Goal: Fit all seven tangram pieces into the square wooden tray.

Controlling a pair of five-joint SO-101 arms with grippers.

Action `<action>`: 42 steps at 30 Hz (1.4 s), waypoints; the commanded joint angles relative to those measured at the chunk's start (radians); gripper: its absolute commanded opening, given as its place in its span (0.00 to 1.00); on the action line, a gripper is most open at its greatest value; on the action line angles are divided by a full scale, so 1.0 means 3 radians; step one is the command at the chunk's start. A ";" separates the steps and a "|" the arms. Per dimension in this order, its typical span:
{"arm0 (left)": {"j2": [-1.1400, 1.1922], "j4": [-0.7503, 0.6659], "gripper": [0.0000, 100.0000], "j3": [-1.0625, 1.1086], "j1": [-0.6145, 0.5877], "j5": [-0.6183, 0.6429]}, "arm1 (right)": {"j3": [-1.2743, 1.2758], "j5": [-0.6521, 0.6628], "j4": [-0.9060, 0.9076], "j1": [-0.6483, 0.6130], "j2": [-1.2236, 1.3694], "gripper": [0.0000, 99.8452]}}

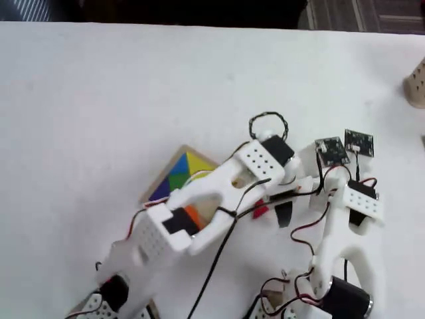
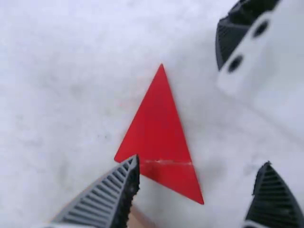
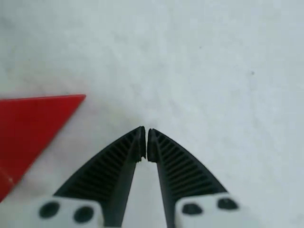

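Red tangram triangle [image 2: 159, 137] lies flat on the white bench [image 2: 61, 71], outside the tray. In the left wrist view one of its corners sits right against the ribbed tip of one of the left gripper's [image 2: 200, 161] fingers [image 2: 111, 194]. Whether tip and piece touch cannot be told. The opposite finger stands well off to the triangle's other side, so the fingers are spread wide with nothing held. Part of the triangle lies in the gap between them. A white and black part of the other arm [image 2: 256, 42] shows just beyond the triangle.

Right gripper [image 3: 146, 142]: its fingers [image 3: 107, 175] are closed tip to tip, a hairline gap at most, and grip nothing. The tips rest at or just above bare bench. One pointed corner of the red triangle reaches in near them but stays apart.

High view: the square wooden tray [image 1: 163, 171] sits on the bench, turned corner-on. Yellow [image 1: 192, 161], green [image 1: 179, 179] and blue [image 1: 159, 191] pieces are seated inside it. An orange piece [image 1: 192, 214] shows under the arm [image 1: 199, 199] that crosses the tray.
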 commanded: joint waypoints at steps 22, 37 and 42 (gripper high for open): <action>0.0657 0.0312 0.37 -0.1135 -0.0315 0.0593 | -0.0225 -0.0215 0.0110 0.0366 -0.0146 0.02; 0.0662 0.0302 0.38 -0.1018 -0.0519 0.0818 | -0.0435 -0.0353 0.0130 0.1020 -0.0146 0.02; 0.0652 0.0322 0.38 -0.0972 -0.0555 0.0803 | -0.0450 -0.0348 0.0202 0.1256 -0.0146 0.02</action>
